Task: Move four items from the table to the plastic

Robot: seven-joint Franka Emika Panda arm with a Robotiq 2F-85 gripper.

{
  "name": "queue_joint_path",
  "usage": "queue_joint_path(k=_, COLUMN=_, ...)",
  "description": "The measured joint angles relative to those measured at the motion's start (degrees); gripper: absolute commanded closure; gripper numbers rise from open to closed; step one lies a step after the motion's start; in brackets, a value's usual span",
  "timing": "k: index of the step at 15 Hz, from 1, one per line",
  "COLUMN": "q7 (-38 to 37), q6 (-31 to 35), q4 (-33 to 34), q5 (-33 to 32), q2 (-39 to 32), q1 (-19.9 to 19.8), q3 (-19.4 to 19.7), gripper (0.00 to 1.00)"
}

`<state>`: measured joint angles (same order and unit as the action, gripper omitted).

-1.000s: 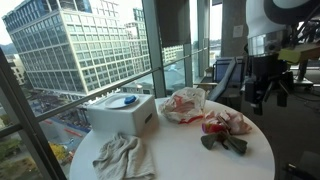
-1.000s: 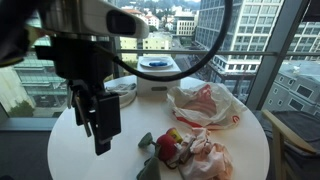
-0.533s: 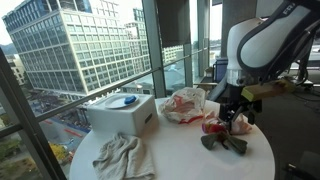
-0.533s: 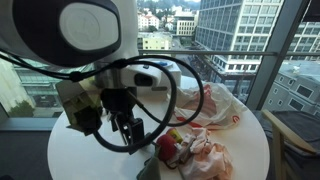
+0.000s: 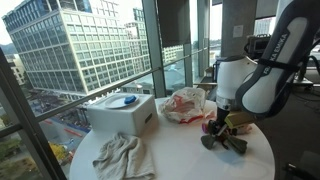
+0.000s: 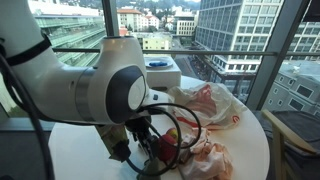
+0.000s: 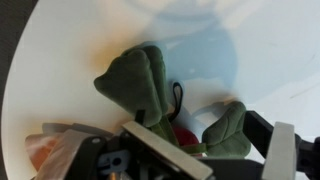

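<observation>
In the wrist view, the gripper [image 7: 200, 155] is seen at the lower edge of the frame, held directly above the green soft item [image 7: 145, 85], which lies mid-frame on the white table [image 7: 270, 50]. A red piece [image 7: 181, 133] is seen just beside the fingers. The jaws are wide apart, though they are partly cropped. In an exterior view, the plastic bag [image 5: 185, 103] is seen farther back at centre, apart from the gripper, with a white box [image 5: 122, 113] to its left.

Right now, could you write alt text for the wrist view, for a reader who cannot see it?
The gripper hangs close above a green soft item on the white round table; something red shows beside it.
</observation>
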<state>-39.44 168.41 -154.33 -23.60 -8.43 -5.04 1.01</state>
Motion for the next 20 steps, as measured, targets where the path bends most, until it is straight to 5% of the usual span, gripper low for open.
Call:
queue_joint_path(k=2, q7=-5.79, q6=1.14, q4=2.09, q5=-8.32, q2=-2.94, q1=1.38, q3=3.96, gripper=0.27)
queue_joint_path(k=5, q7=-11.97, q6=2.0, q4=3.43, q5=-17.44, q2=-5.02, q1=4.37, q3=8.74, gripper=0.51)
queue_joint_path(k=11, q7=-19.01, q6=2.05, q4=3.32, q5=-23.87, q2=-6.55, q1=8.2, q3=11.84, gripper=0.95)
queue_joint_path(k=14, q7=-19.35, q6=1.99, q4=2.84, q5=-24.23, q2=-5.55, q1=9.08, q3=11.84, gripper=1.0)
queue_joint_path(k=20, q7=-19.14, q6=-3.22, q4=1.15, q5=-22.85, q2=2.21, q1=10.08, q3=10.0, gripper=0.95)
